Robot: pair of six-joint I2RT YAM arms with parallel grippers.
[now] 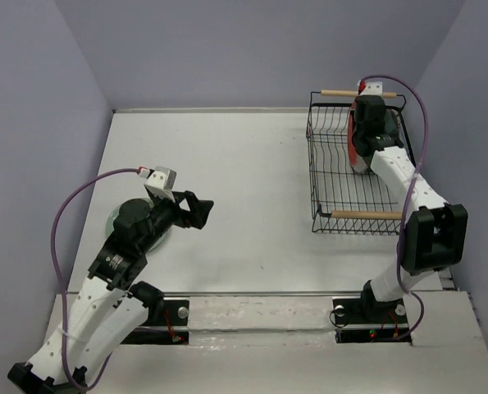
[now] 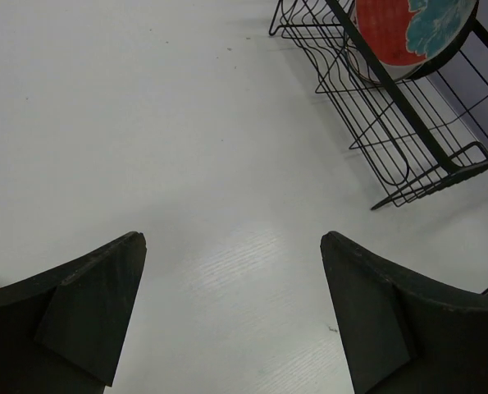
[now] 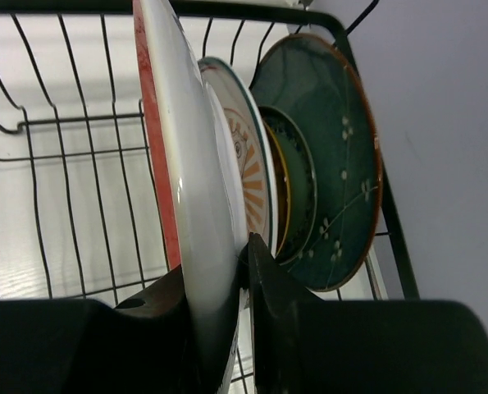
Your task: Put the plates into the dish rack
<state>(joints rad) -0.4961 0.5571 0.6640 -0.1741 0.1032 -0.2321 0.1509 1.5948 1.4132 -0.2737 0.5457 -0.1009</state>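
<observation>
The black wire dish rack (image 1: 314, 156) stands at the far right. My right gripper (image 1: 367, 131) is shut on the rim of the large red plate (image 1: 355, 148) and holds it on edge inside the rack. In the right wrist view the gripper (image 3: 215, 263) pinches this plate (image 3: 190, 164). Behind it stand the white plate with orange centre (image 3: 250, 168), smaller plates (image 3: 297, 189) and the dark teal plate (image 3: 338, 148). My left gripper (image 1: 201, 209) is open and empty above the table (image 2: 233, 238). A pale mint plate (image 1: 115, 223) lies mostly hidden under the left arm.
The rack has two wooden rod handles, one far (image 1: 342, 93) and one near (image 1: 367, 214). The left wrist view shows the rack (image 2: 391, 123) with the red plate (image 2: 395, 33) at upper right. Lavender-grey walls close in the table on three sides.
</observation>
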